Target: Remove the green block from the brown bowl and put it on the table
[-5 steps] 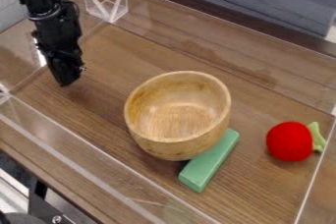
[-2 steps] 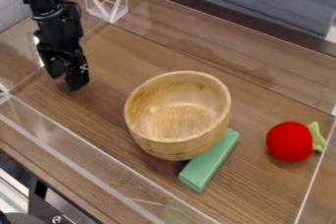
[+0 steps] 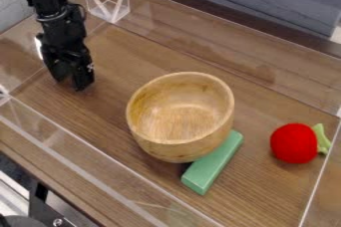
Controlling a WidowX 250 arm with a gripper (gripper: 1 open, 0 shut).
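The brown bowl (image 3: 181, 115) stands upright near the middle of the table (image 3: 213, 57), and its inside shows only bare wood. The green block (image 3: 213, 162) lies flat on the table, touching the bowl's front right side. My black gripper (image 3: 70, 74) is far to the left of both, pointing straight down close to the tabletop. Its two fingers stand apart with nothing between them.
A red round object (image 3: 297, 142) with a green stem lies to the right of the bowl near the right acrylic wall (image 3: 324, 176). Low clear walls edge the table at front (image 3: 94, 166), left and back.
The gripper's fingers have spread from shut to open. The arm has stayed at the table's left side. Bowl, block and red object have not moved.
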